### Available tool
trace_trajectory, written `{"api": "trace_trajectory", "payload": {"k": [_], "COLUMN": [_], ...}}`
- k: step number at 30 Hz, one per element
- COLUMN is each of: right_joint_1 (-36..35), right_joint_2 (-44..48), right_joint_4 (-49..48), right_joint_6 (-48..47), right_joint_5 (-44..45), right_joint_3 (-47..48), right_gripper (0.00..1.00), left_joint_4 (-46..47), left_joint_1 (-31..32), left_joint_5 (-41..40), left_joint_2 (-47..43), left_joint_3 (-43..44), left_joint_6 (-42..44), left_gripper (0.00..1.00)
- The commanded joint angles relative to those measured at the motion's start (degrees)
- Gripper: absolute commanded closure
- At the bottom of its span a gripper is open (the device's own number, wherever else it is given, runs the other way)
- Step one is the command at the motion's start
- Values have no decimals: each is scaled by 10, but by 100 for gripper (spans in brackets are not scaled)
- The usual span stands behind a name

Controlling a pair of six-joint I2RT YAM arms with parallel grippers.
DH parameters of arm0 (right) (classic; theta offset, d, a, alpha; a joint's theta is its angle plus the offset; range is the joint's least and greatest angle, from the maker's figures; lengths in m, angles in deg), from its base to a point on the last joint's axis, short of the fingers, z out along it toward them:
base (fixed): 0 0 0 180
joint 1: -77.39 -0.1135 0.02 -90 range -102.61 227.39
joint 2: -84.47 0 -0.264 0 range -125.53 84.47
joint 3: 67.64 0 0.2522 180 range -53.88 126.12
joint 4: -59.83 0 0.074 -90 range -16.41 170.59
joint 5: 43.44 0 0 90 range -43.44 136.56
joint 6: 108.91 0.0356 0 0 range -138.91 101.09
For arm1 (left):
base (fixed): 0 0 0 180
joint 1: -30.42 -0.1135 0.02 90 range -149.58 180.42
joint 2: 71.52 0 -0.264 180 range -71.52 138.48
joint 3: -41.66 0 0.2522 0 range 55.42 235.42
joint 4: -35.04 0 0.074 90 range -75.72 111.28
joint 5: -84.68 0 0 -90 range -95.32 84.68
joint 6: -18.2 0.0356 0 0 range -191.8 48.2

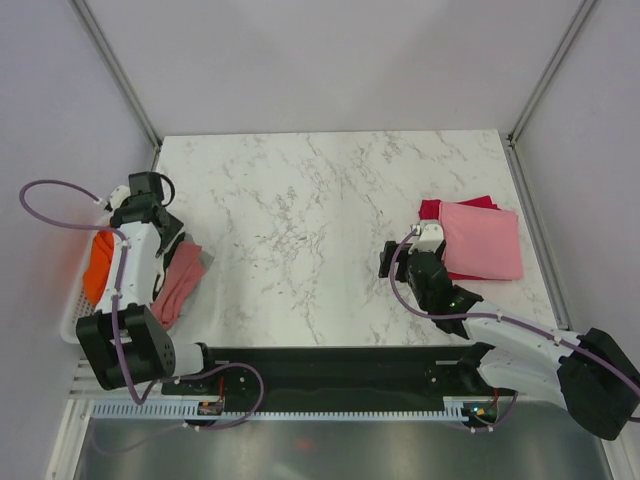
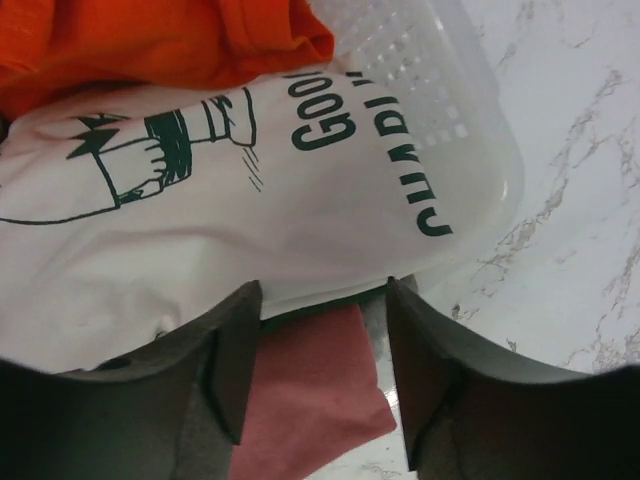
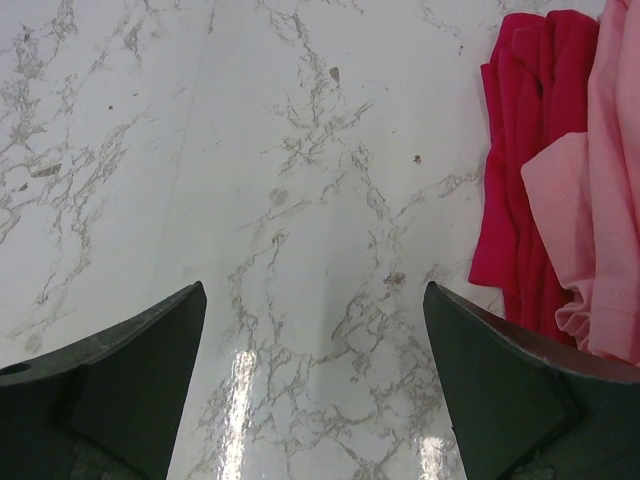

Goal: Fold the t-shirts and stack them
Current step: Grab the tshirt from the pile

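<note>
My left gripper (image 1: 148, 205) hangs over the white slatted basket (image 2: 455, 100) at the table's left edge. In the left wrist view, the left gripper (image 2: 322, 292) is open. Its tips straddle the lower edge of the cream t-shirt (image 2: 200, 230) with dark print. A dusty-rose t-shirt (image 2: 310, 390) lies below, between the fingers, and an orange t-shirt (image 2: 150, 40) lies behind. My right gripper (image 3: 314, 290) stands wide open over bare marble. Just right of it, a folded pink t-shirt (image 1: 482, 240) rests on a crimson one (image 3: 525, 150).
The basket (image 1: 72, 312) hugs the left wall, with the orange t-shirt (image 1: 97, 265) in it. The dusty-rose t-shirt (image 1: 178, 285) and a grey one (image 1: 205, 258) hang out onto the marble table (image 1: 300, 220). Metal frame posts stand at the back corners.
</note>
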Motion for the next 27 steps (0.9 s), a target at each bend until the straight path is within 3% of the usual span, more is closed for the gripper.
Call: {"api": "trace_trajectory", "payload": {"k": [1,2,3,8,10,12,20,27], "right_joint_1": [-1,-1,-1,-1,-1,-1,-1,-1], "right_joint_2": [14,14,15,16,18,18,9,9], "right_joint_4": [-7,-7,-6,-3,-2,-2,-5,-7], "right_joint_6": [9,9,9,9,9,9,9,8], "right_joint_5": [8,9,9,12,13,12,10,10], "right_joint_3": [-2,-2,-2,-1,-1,-3,0,1], "right_gripper": [2,2,2,2,2,2,2,2], "left_joint_4": [-11,-12,-11,-9,-10,-12,-12,-57], "left_joint_1": [-35,-50,-51,-58,-66,-86,-89,-89], "left_joint_5": [43,54,60,41,50,81,114,190], "left_joint_2": [23,26,19,-7,-7,-10,-196,-226], "left_joint_3": [-21,-22,-21,-22,-22,-10,77,261], "left_joint_6": [-40,-40,-40,-44,-42,-21,-12,15], "left_gripper": [45,51,64,66,89,94,98,98]}}
